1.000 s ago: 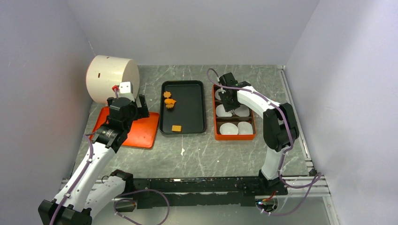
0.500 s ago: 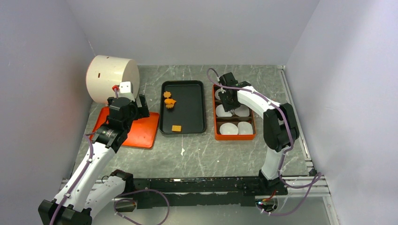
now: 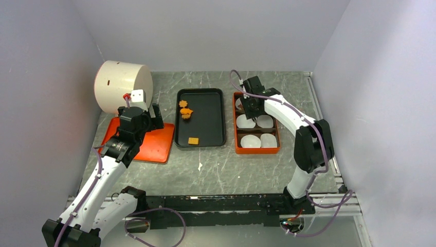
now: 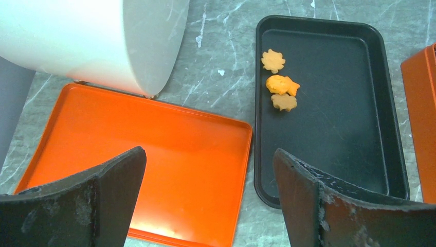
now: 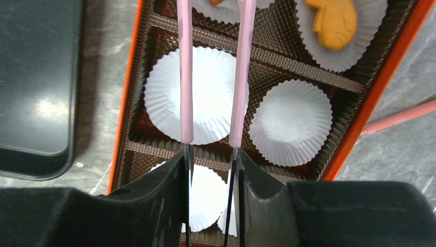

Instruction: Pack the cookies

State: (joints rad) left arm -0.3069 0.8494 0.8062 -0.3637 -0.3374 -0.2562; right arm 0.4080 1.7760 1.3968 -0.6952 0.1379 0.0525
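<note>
Left gripper (image 4: 208, 172) is released, jaws spread wide with nothing between them. It hangs over the near right part of the orange tray (image 4: 128, 134), which sits by the left edge of the bench (image 3: 216, 170). A white drum (image 3: 123, 86) lies on its side at the far left corner, touching the orange tray's far edge.

The black tray (image 3: 211, 123) is mid-bench, just right of the orange tray. There are four cookies (image 3: 186, 110) in it: three orange ones bunched at its far left part, and one square one (image 3: 193, 140) alone near its near edge.

Right gripper (image 5: 211, 159) is clenched on pink tongs (image 5: 185, 77), one arm against each finger. The tong arms stand apart and run out of the wrist view at the top, so the tips are unseen. It hovers over the far half of the orange box (image 3: 257, 151), which is just right of the black tray. The box is split into compartments with white paper cups (image 5: 290, 122). One orange cookie (image 5: 333, 20) lies in the far right cup. A sliver of another orange piece (image 5: 216, 1) shows in the far left cup between the tong arms; I cannot tell if it is pinched. The other cups in view hold nothing.
</note>
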